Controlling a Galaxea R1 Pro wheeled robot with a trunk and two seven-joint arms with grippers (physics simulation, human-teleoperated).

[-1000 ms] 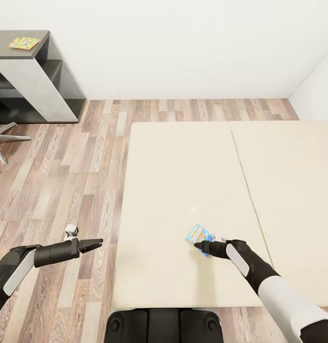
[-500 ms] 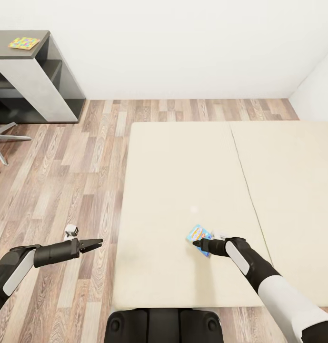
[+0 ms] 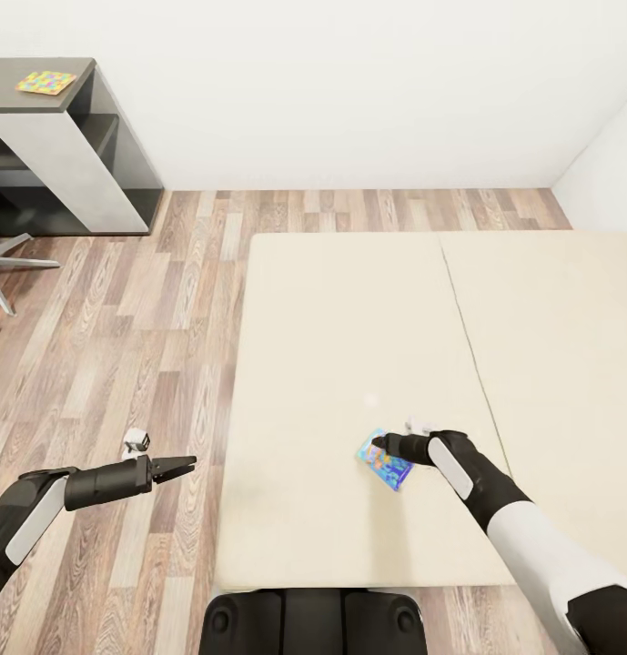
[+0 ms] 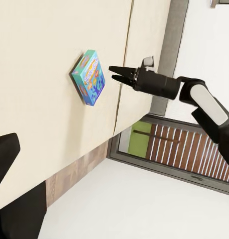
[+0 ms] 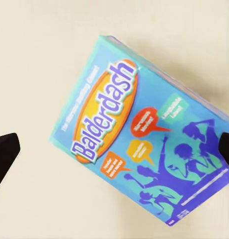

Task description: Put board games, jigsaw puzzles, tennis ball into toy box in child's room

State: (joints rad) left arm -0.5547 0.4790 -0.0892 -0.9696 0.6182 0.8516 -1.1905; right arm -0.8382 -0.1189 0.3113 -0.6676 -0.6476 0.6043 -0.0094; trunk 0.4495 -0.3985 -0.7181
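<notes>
Right claw (image 3: 379, 444), wide open and empty, hovers over the Balderdash box (image 3: 383, 458) near the bed (image 3: 331, 346) edge; left claw (image 3: 187, 465) open, empty, above wood floor (image 3: 122, 346).

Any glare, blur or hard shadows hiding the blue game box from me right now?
Head view: flat, even light; the board game is small but sharp on the bed, only a faint shadow under the right gripper. Right wrist view: the cover lettering reads cleanly, no glare; fingertips are dark at the edges. Left wrist view: box and right arm sharp, soft shading only.
</notes>
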